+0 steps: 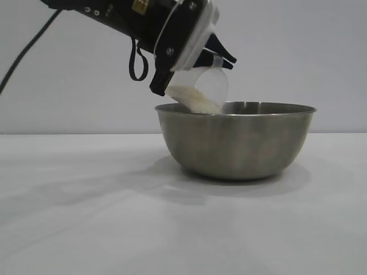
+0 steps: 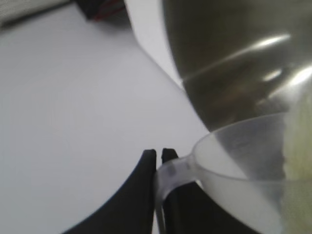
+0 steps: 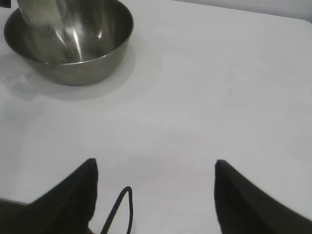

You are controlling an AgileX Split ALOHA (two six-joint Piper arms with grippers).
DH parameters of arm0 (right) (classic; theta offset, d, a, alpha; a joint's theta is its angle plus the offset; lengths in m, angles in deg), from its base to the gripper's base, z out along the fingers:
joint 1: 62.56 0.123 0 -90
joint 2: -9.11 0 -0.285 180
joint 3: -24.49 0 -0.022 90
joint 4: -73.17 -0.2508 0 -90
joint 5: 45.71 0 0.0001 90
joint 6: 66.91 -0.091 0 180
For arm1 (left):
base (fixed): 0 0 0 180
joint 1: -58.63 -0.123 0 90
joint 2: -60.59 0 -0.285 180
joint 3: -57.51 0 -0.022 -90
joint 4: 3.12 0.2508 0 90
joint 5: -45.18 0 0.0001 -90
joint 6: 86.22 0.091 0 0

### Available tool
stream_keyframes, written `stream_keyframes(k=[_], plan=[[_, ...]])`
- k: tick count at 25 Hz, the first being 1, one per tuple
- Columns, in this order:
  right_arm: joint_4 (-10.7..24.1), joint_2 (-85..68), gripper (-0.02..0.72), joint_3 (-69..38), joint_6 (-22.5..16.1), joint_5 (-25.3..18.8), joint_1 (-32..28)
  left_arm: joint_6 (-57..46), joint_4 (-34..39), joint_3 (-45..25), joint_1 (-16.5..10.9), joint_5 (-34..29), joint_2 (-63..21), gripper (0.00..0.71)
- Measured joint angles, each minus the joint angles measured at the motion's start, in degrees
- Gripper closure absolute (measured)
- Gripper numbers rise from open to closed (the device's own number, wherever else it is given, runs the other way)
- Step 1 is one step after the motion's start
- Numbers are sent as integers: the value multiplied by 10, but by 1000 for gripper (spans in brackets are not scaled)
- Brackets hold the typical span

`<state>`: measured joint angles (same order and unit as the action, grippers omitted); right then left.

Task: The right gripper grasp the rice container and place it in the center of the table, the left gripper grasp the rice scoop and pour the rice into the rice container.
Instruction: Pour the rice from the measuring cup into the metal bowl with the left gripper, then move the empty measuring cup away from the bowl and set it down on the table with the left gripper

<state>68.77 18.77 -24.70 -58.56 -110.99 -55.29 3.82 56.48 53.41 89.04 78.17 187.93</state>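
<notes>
1. Rice [image 1: 198, 100] sits heaped in the low side of the scoop [image 1: 200, 90], pale grains sliding toward its lip; in the right wrist view the whitish scoop [image 3: 41, 14] hangs over the bowl's far edge.
2. Scoop is tipped steeply, mouth down, lip just over the near rim of the bowl [image 1: 236, 140] on the exterior view's left side. Cannot tell whether lip and rim touch.
3. My left gripper [image 2: 159, 161] is clamped on the scoop's side handle [image 2: 171, 170], both black fingers pressed tight against the thin tab. The arm comes in from upper left in the exterior view, angled downward.
4. Bowl stands upright on the table [image 1: 86, 217], slightly right of the middle of the exterior view. Its steel inside [image 2: 234, 58] shows bright streaks.
5. My right gripper [image 3: 156, 195] hangs well apart from the bowl, fingers spread wide with only bare tabletop between them, holding nothing.
6. Thin black cable [image 3: 122, 209] loops beside one right finger.
</notes>
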Motion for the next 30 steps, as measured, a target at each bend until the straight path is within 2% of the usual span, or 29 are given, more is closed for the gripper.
stream_keyframes(k=[5, 10, 13, 16, 19, 21, 23, 26, 30], plan=[[0, 0, 267, 0, 0, 0, 0, 47, 7, 2, 1, 2, 0, 710], [0, 0, 267, 0, 0, 0, 0, 42, -6, 2, 9, 21, 2, 710], [0, 0, 267, 0, 0, 0, 0, -31, -146, 2, 11, 77, 4, 710], [0, 0, 267, 0, 0, 0, 0, -134, -347, 2, 11, 150, -2, 710], [0, 0, 267, 0, 0, 0, 0, -311, -492, 2, 7, 163, -27, 710], [0, 0, 267, 0, 0, 0, 0, -401, -568, 2, -6, 167, -44, 710], [0, 0, 267, 0, 0, 0, 0, -456, -635, 3, -21, 149, -55, 710], [0, 0, 267, 0, 0, 0, 0, -517, -698, 3, -48, 75, -64, 710], [0, 0, 267, 0, 0, 0, 0, -641, -722, 3, -98, -47, -65, 710]])
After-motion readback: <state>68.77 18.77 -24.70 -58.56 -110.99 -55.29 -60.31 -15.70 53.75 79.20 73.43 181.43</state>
